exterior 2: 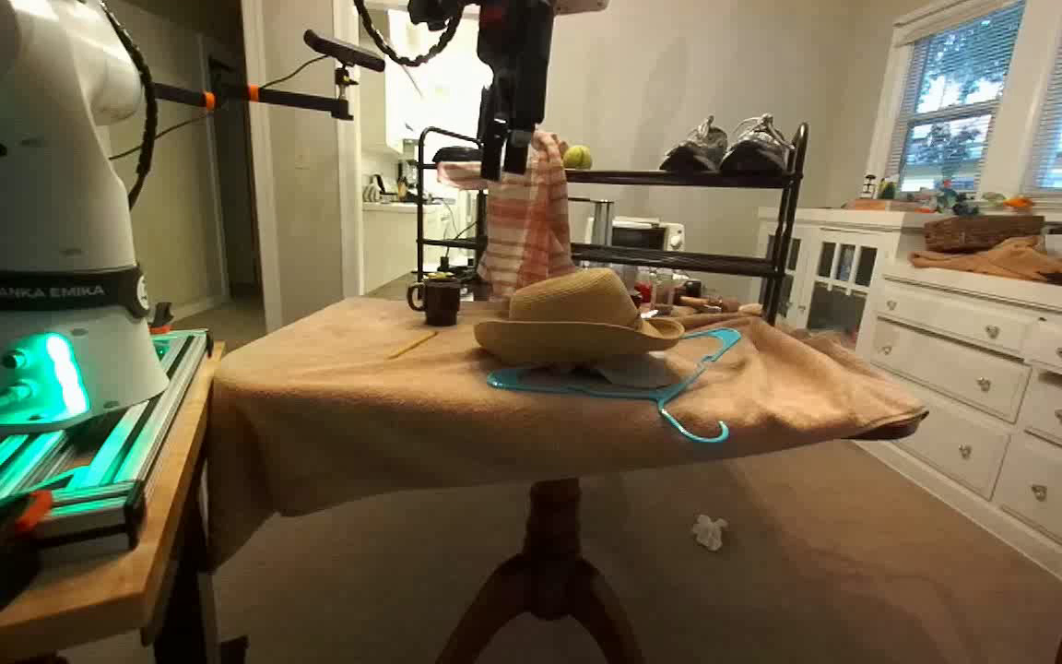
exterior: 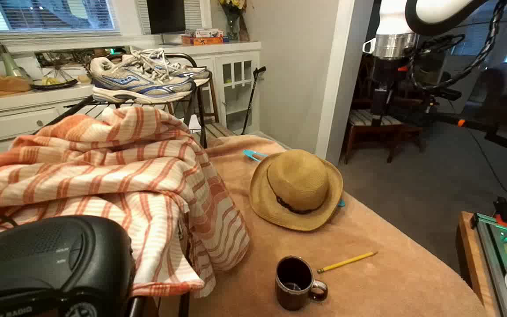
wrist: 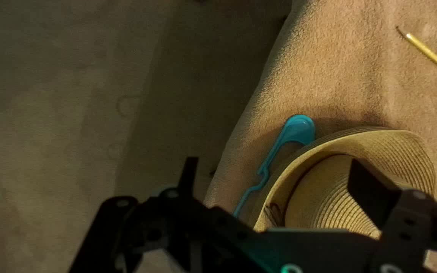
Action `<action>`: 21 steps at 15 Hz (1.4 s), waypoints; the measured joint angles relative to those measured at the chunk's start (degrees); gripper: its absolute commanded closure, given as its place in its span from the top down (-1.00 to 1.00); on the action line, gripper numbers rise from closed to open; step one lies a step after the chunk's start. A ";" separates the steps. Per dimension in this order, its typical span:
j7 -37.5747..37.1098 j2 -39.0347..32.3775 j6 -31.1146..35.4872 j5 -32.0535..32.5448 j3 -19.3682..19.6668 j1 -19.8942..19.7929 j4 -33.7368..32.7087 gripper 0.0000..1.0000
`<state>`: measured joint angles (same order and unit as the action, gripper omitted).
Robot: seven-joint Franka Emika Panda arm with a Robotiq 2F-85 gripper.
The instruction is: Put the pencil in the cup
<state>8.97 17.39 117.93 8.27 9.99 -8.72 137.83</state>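
The yellow pencil (exterior: 347,262) lies flat on the cloth-covered table close to the cup's handle; it also shows in an exterior view (exterior 2: 413,345) and at the upper right of the wrist view (wrist: 433,57). The dark brown cup (exterior: 292,296) stands upright beside it, also seen in an exterior view (exterior 2: 442,302); it is out of the wrist view. No pencil is in the cup. My gripper (wrist: 273,165) is open and empty, its fingers wide apart. In an exterior view the gripper (exterior 2: 503,173) hangs high above the table, away from pencil and cup.
A straw hat (exterior: 299,176) lies on a blue hanger (exterior 2: 505,379) near the table's edge. A rack with a striped cloth (exterior: 148,176), shoes (exterior: 143,81) and a black radio (exterior: 51,264) stands beside the tan-covered table (exterior 2: 337,387).
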 measured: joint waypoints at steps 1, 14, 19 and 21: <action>0.00 0.00 0.00 0.00 0.00 0.00 0.00 1.00; 8.17 0.89 -0.85 -0.58 -4.51 6.26 3.61 1.00; 10.80 3.05 -0.74 -0.31 -9.53 12.07 8.31 1.00; 11.41 4.20 0.15 -0.18 -10.88 13.69 10.88 1.00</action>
<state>20.39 21.58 118.08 8.10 -0.89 4.97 148.72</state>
